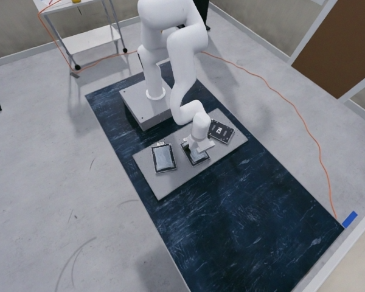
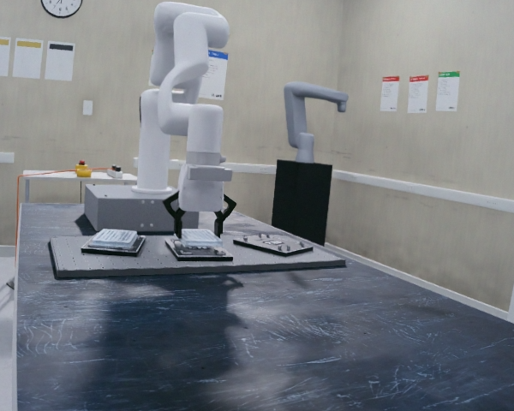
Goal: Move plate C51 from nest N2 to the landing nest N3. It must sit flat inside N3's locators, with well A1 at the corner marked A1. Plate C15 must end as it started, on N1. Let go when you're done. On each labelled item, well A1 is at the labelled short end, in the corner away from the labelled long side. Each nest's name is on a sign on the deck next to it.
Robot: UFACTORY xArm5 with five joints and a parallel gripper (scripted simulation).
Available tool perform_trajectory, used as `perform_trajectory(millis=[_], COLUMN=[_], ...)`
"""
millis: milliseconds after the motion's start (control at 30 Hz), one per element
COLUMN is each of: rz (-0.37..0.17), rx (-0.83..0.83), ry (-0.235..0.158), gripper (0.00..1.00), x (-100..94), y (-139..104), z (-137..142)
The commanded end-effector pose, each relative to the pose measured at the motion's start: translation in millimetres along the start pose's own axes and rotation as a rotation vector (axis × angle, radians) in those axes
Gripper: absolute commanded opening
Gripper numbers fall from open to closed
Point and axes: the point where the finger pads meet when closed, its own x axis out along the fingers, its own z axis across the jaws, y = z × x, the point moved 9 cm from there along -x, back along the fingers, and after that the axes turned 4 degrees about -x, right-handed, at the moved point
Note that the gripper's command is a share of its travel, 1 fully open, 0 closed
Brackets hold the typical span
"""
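My gripper (image 2: 199,224) is clamped on plate C51 (image 2: 200,237), which rests low on the middle nest (image 2: 198,253), probably N3. Plate C15 (image 1: 163,157) sits on its nest beside it; nest N2 (image 1: 221,131) lies bare. My wrist hides the plate's labels from above.

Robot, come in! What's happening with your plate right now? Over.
Gripper jaws shut on plate C51. Plate low over the middle nest, seating unclear. Plate C15 sits on the left nest. Nothing in the way.

A lab: robot arm (image 2: 177,88) on a workbench (image 2: 292,336), plate nests (image 2: 272,244), wall notices (image 2: 419,92).
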Motion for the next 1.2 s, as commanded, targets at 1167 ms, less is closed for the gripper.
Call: perform_trajectory(millis=[1167], rz=[0.003], rx=[0.000], ry=[-0.006], gripper=[0.00], x=[12.6], y=[0.9], z=[-0.5])
